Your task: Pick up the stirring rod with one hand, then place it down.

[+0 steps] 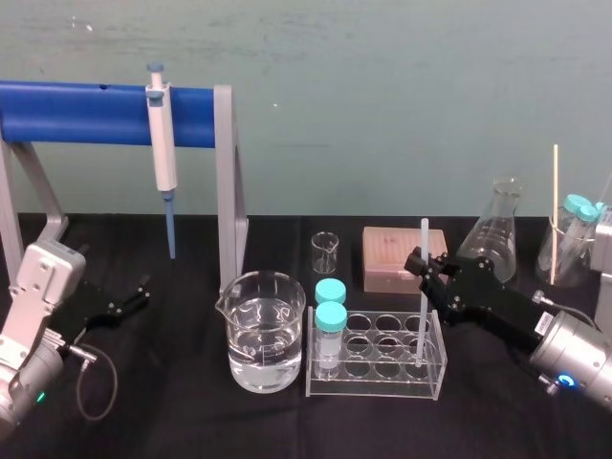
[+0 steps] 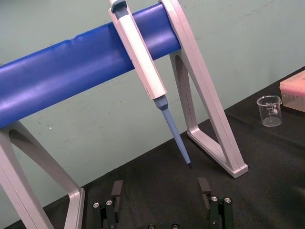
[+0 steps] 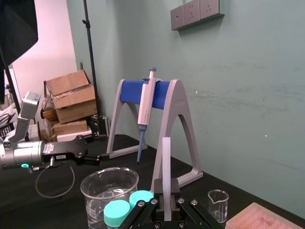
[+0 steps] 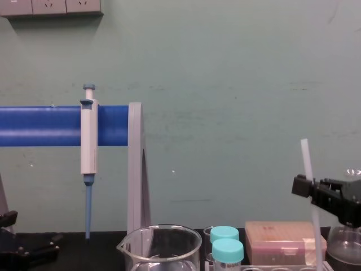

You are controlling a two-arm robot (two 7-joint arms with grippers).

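Observation:
The stirring rod (image 1: 422, 320) is a thin translucent white rod standing almost upright, with its lower end down inside a right-hand hole of the clear test tube rack (image 1: 378, 381). My right gripper (image 1: 419, 264) is shut on the rod's upper part. The right wrist view shows the stirring rod (image 3: 166, 157) rising from between the closed jaws of the right gripper (image 3: 165, 202). In the chest view the stirring rod (image 4: 306, 158) sticks up above the right gripper (image 4: 304, 187). My left gripper (image 1: 134, 295) rests open at the far left of the table, with nothing between its fingers (image 2: 116, 191).
A beaker of water (image 1: 263, 330) stands left of the rack, which holds two teal-capped tubes (image 1: 331, 311). Behind it are a small beaker (image 1: 325, 251), a pink box (image 1: 402, 256) and a conical flask (image 1: 497, 229). A pipette (image 1: 163, 143) hangs on the blue-barred stand (image 1: 86, 113).

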